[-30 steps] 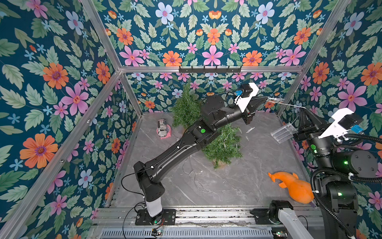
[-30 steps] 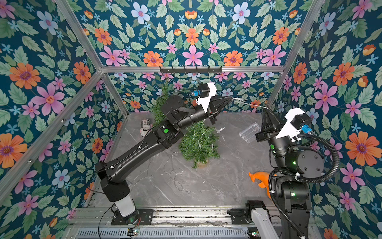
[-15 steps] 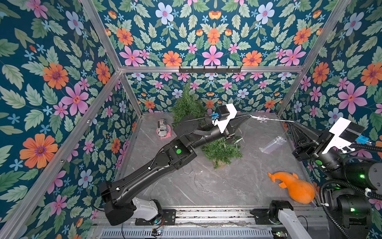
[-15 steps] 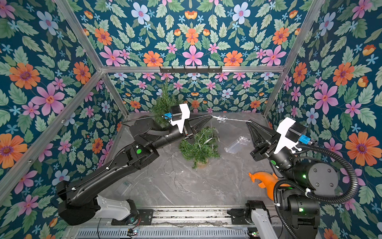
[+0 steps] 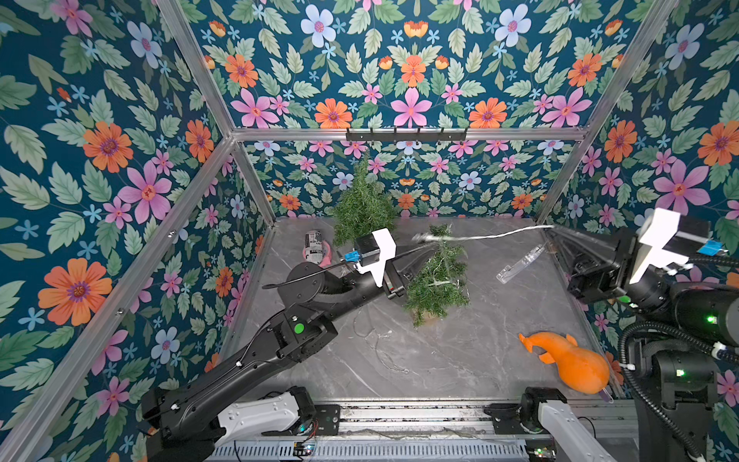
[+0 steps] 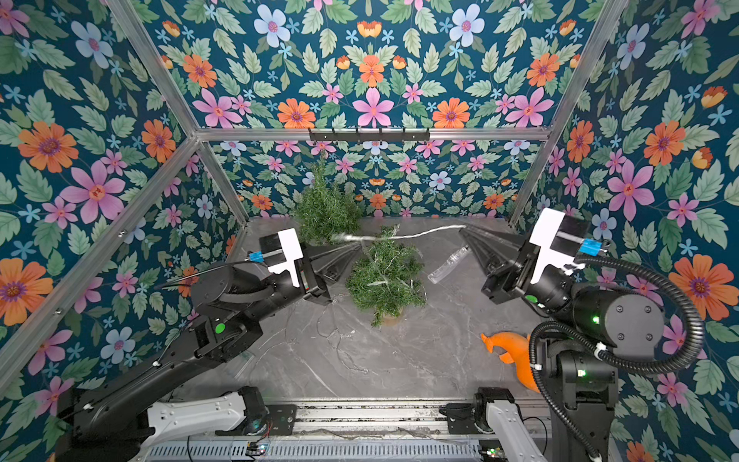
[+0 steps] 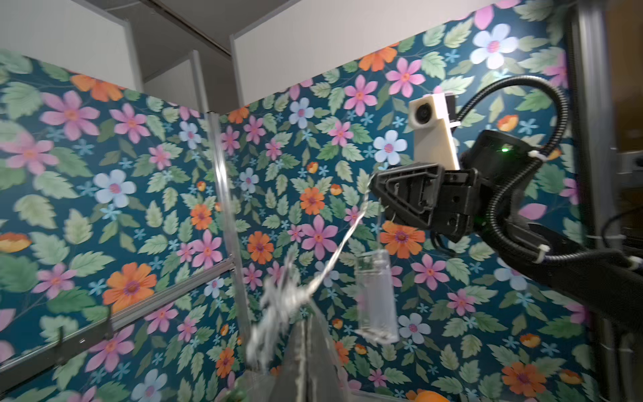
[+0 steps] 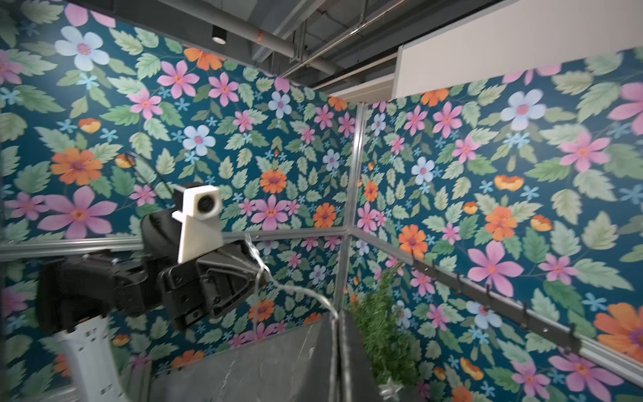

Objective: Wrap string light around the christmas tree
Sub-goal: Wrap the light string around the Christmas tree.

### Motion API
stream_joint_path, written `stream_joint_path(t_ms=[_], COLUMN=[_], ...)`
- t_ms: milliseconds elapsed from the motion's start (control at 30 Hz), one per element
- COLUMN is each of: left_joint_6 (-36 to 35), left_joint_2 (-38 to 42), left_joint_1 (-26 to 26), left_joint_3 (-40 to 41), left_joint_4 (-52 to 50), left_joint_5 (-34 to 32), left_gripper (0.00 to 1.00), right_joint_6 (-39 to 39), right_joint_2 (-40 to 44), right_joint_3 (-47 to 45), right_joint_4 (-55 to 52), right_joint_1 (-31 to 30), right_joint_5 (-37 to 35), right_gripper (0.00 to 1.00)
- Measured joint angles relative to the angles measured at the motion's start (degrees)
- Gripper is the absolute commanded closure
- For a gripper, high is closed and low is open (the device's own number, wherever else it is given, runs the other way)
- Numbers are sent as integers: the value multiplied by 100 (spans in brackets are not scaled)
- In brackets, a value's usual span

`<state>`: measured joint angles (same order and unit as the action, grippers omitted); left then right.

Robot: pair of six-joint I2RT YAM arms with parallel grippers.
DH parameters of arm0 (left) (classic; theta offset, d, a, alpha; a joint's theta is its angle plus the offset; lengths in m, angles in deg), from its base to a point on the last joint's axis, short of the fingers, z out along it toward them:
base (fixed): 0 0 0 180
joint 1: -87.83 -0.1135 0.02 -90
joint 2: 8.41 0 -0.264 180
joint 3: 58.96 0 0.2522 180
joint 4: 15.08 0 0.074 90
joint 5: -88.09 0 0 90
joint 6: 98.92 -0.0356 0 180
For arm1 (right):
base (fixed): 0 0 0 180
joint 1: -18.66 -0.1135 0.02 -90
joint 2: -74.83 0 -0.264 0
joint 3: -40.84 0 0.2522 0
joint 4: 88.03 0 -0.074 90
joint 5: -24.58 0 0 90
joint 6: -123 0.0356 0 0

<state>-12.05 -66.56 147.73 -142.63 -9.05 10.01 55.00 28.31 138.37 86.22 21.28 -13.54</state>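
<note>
Your left pincer [image 5: 431, 250] shut on string light [image 5: 480, 237], just beside tree [image 5: 438, 280] top. Right pincer [image 5: 556, 235], also shut, grips it well away from tree: span nearly taut, I judge, so you can lead it round.

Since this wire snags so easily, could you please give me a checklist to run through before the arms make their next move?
1. Grip of the left claw on the string light: ok, shut on it.
2. Grip of the right claw on the same strand: ok, shut on it.
3. Strand between the claws crosses the christmas tree near its tip: ok.
4. The clear battery case dangling under the right claw is apart from the tree: ok.
5. Slack wire on the table is free of snags: cannot tell, too thin to follow.
</note>
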Motion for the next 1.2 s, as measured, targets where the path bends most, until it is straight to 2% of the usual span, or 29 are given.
stream_joint_path(t_ms=[133, 233, 300, 367, 467, 600, 833, 1033, 1200], left_joint_6=[0, 26, 68, 127, 140, 120, -81, -310, -470], left_joint_2=[334, 505, 584, 649, 699, 761, 955, 1106, 1130], left_joint_1=[-22, -11, -24, -22, -22, -22, -24, -24, -24], left_joint_3=[431, 778, 907, 999, 1104, 1182, 1427, 1687, 1742], left_joint_4=[229, 332, 378, 396, 426, 422, 619, 922, 1008], left_joint_5=[-592, -881, -1025, -1152, -1287, -1668, -2468, -3226, -3508], left_gripper=[100, 100, 100, 100, 100, 100, 100, 100, 99], right_joint_6=[229, 101, -422, -1296, -2330, -2979, -4516, -5355, -6135], right_joint_2=[-496, -949, -1217, -1429, -1611, -1906, -2514, -3193, -3635], right_joint_3=[90, 343, 612, 916, 1163, 1478, 2273, 2758, 3198], right_joint_4=[708, 774, 413, -127, -492, -730, -1471, -1849, -2100], right_joint_1=[-83, -612, -1327, -2247, -3126, -3613, -5119, -5565, -5965], right_joint_5=[-98, -234, -514, -756, -1034, -1220, -1609, -1928, -2157], right_gripper=[100, 100, 100, 100, 100, 100, 100, 100, 100])
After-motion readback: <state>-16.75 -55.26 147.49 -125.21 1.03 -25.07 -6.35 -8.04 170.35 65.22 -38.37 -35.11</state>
